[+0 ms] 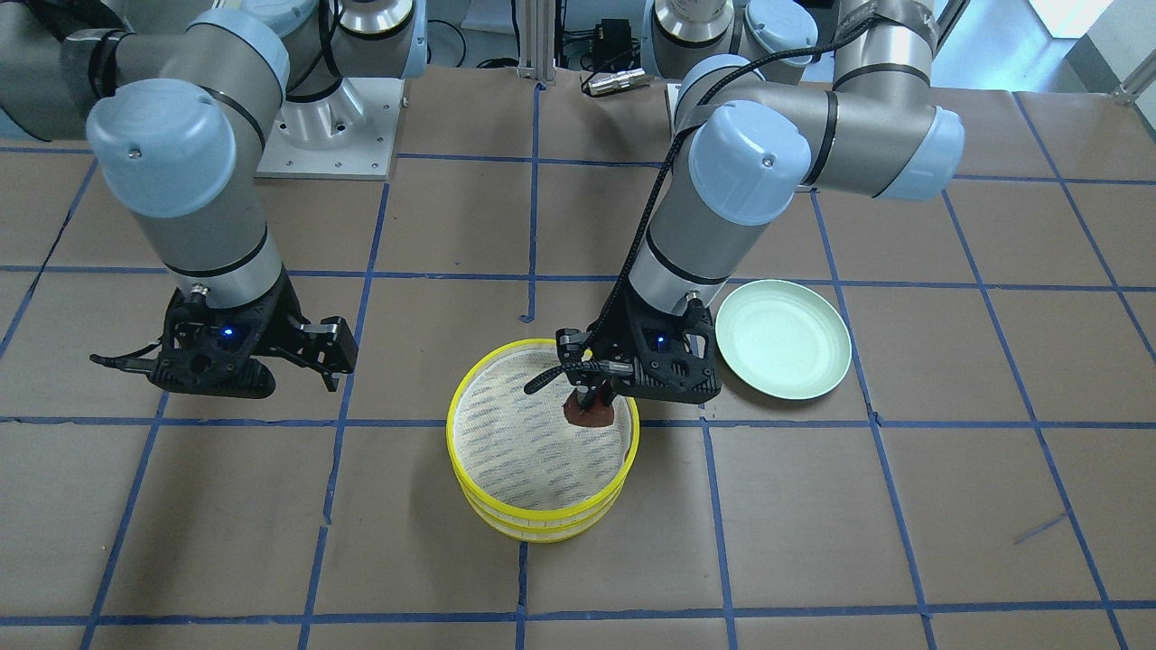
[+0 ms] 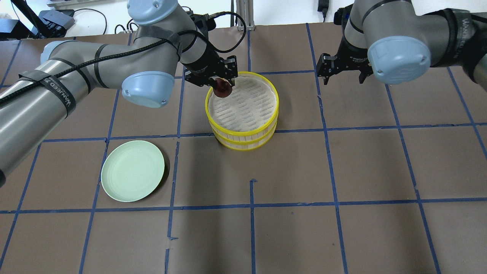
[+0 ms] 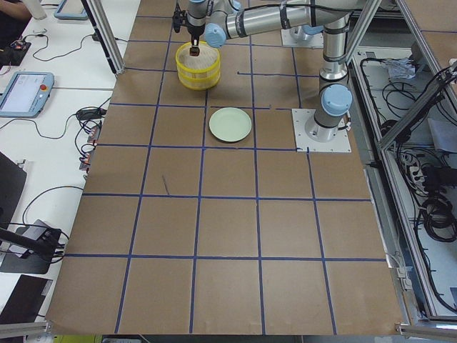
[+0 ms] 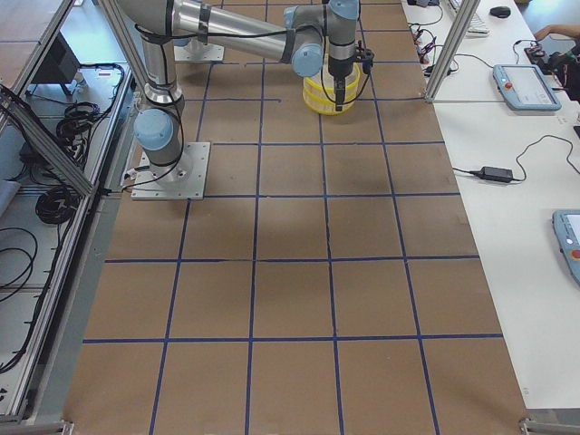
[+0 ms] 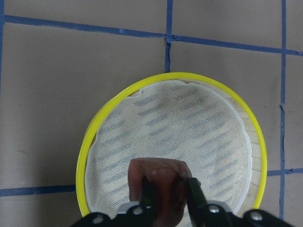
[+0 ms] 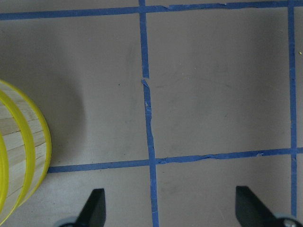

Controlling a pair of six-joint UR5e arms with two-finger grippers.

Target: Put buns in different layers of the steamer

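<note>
The steamer (image 1: 542, 531) is two yellow-rimmed trays stacked one on the other, also seen in the overhead view (image 2: 243, 137). My left gripper (image 1: 591, 397) is shut on the dark reddish-brown bun (image 1: 589, 414) and holds it just inside the top tray's rim on the plate's side. The left wrist view shows the fingers clamped on this bun (image 5: 158, 174) low over the woven liner (image 5: 180, 123); I cannot tell whether it touches. The white bun is hidden. My right gripper (image 2: 342, 74) is open and empty, beside the steamer (image 6: 23, 161).
An empty pale green plate (image 2: 132, 170) lies on the brown table on the robot's left, also in the front-facing view (image 1: 783, 338). Blue tape lines grid the table. The left arm's cable hangs over the tray's rim (image 1: 542, 381).
</note>
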